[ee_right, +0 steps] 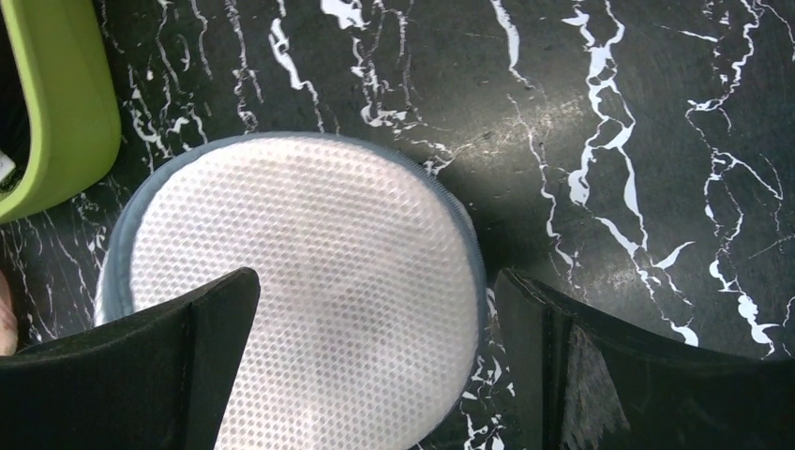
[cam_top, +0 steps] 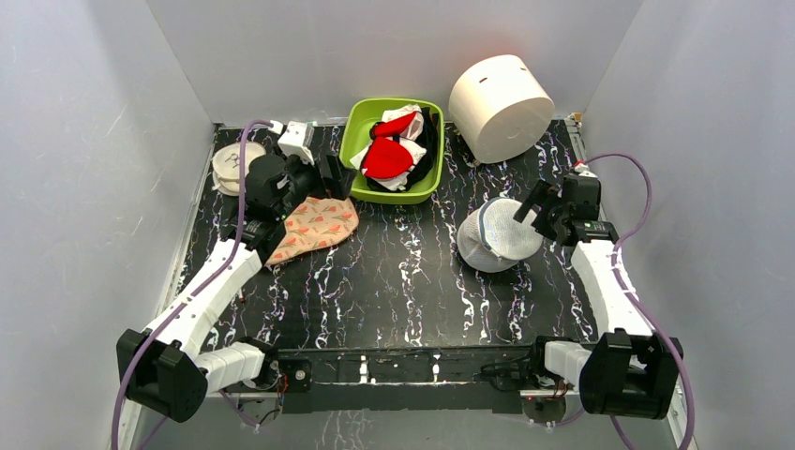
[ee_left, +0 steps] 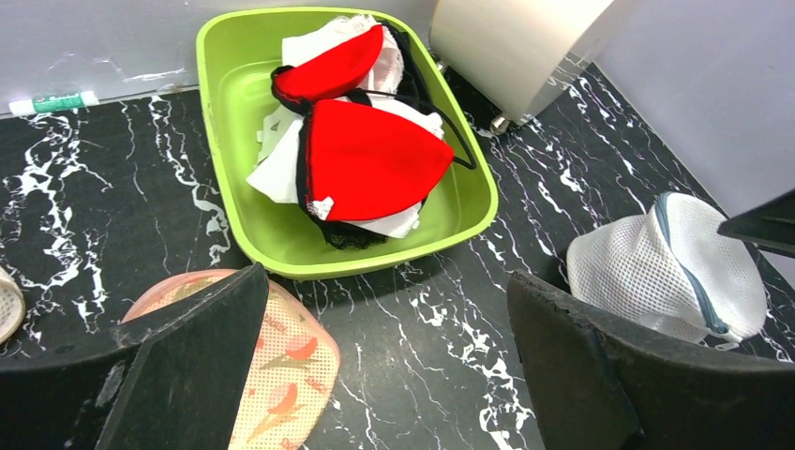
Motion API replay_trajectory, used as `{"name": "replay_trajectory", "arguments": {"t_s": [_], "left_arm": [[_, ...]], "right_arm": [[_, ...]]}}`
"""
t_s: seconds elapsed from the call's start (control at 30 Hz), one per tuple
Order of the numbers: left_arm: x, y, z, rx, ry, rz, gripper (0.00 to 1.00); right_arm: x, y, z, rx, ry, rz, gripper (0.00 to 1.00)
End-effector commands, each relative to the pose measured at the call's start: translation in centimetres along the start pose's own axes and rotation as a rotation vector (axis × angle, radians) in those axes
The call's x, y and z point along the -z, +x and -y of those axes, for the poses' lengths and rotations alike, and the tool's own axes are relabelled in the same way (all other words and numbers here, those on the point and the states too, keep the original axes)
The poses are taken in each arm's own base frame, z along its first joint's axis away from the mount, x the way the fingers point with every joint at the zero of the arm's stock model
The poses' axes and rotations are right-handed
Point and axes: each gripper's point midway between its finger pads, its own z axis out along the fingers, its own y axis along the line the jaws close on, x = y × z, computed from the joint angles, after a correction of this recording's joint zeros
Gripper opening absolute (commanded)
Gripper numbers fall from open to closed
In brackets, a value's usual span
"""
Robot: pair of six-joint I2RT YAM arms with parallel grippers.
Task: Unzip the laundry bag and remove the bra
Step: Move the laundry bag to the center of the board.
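The right gripper point(cam_top: 539, 214) is spread wide and holds nothing. It sits just beside the laundry bag point(cam_top: 495, 236), on the right half of the tabletop point(cam_top: 394, 281). In the right wrist view, the gripper point(ee_right: 375, 281) faces the bag's round mesh lid point(ee_right: 300, 244). One finger point(ee_right: 141, 366) lies across the lid and the other point(ee_right: 609, 366) is outside the grey-blue zip rim, over bare tabletop. Whether either finger actually touches the mesh cannot be told. The bag is tilted, with its lid turned towards this gripper. In the left wrist view the zip line on the bag point(ee_left: 656, 262) looks closed. The bra cannot be made out through the mesh (only white weave shows).

The left gripper point(cam_top: 323, 178) is also wide open and empty. It is left of the middle of the tabletop, above a peach floral pouch point(cam_top: 314, 225) and next to a green basin point(cam_top: 352, 141). Its wrist camera shows the gap point(ee_left: 384, 291) between its fingers looking past the pouch point(ee_left: 281, 375) at the basin point(ee_left: 220, 112), which holds a red-and-white garment point(ee_left: 366, 159). A big white cylinder point(cam_top: 502, 103) lies to the right of the basin, at the back wall.
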Motion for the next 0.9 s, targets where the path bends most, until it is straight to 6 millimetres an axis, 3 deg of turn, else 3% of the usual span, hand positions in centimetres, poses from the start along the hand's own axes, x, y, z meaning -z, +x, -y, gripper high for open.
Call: {"name": "replay_trajectory", "arguments": {"t_s": [0.0,0.2,0.4,0.6,0.73,0.87], "left_arm": [[0.1,-0.6,1.4,-0.025,0.064,0.025,0.98],[0.0,-0.1,2.5,-0.028,0.106,0.012,0.98],[0.2,-0.3,3.8,-0.018,0.178,0.014,0.98],[-0.2,0.3,6.1,0.002,0.319,0.012,0.96],[-0.4,0.9,7.7,0.036,0.414,-0.014,0.94],[-0.3,1.8,9.2,0.048,0.504,-0.002,0.97]], "right_arm": [[-0.9,-1.4,0.4,-0.013,-0.042,0.035,0.98],[-1.8,-0.6,-0.2,0.028,-0.105,0.026,0.98],[-2.7,1.6,-2.9,0.073,-0.296,-0.062,0.98],[-2.0,2.4,-5.3,0.126,-0.411,-0.076,0.98],[-2.0,4.8,-7.1,0.195,-0.445,-0.123,0.98],[-0.8,7.3,-10.8,0.271,-0.549,-0.169,0.95]]}}
